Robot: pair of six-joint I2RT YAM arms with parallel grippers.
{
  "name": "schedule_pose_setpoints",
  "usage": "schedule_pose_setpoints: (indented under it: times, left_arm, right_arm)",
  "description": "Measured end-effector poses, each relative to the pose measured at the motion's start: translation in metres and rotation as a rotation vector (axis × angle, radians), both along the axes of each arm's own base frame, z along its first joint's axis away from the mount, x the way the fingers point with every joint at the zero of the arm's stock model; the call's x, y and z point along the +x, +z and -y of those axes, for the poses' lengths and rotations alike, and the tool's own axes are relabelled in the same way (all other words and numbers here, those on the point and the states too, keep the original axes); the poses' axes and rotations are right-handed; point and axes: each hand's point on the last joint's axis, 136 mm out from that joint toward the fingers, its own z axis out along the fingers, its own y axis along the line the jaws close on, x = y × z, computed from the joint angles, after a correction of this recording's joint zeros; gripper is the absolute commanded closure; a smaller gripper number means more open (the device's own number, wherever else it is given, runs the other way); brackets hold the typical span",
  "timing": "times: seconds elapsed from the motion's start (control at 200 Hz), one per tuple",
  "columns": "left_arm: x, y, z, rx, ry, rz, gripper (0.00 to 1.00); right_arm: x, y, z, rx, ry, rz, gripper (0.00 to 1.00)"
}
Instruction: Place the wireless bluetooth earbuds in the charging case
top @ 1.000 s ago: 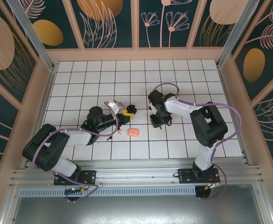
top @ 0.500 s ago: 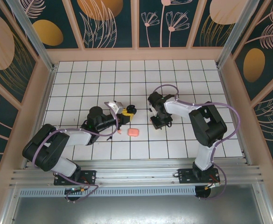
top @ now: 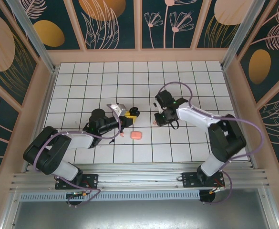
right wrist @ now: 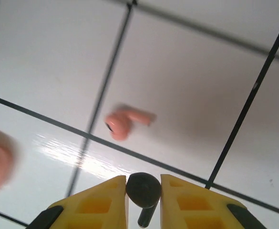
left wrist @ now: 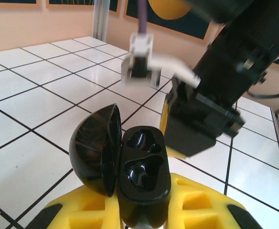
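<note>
Saw a small rounded pink closed case (top: 136, 135) lying on the white tiled table (top: 187, 81), just nearer than the glossy black plastic charging case (left wrist: 141, 176). Found that black case pinched tight in the yellow fingers of the left gripper (top: 130, 115), with its lid swung open and both little wells bare. Likely held up like that to make dropping things in easy.

Just right of the black case, saw the right gripper (right wrist: 143, 191) squeezed shut on one tiny black earbud (right wrist: 142, 186). Probably picked up for carrying over. Spotted one tiny pink earbud (right wrist: 122, 123) loose on the tiles, also right of the black case.

Beyond the black case, saw lots of bare tiles up to the peach back wall (top: 139, 55). Plenty of room there; no edge close.
</note>
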Motion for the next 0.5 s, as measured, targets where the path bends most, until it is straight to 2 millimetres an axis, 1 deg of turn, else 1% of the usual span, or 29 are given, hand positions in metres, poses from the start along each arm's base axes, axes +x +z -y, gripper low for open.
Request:
schedule_pose_setpoints:
  times: [0.14, 0.24, 0.36, 0.495]
  left_arm:
    - [0.004, 0.003, 0.004, -0.03, -0.005, -0.004, 0.94]
    - [0.005, 0.009, 0.008, -0.051, -0.017, 0.003, 0.94]
    - [0.008, 0.02, 0.014, -0.074, -0.034, 0.028, 0.94]
    - [0.012, 0.031, 0.021, -0.102, -0.051, 0.047, 0.94]
  right_arm:
    - [0.014, 0.059, -0.017, 0.186, -0.016, 0.182, 0.81]
    - [0.017, 0.094, -0.026, 0.306, -0.013, 0.285, 0.81]
    - [0.019, 0.13, -0.035, 0.424, 0.008, 0.393, 0.81]
    - [0.014, 0.162, -0.046, 0.516, 0.054, 0.486, 0.81]
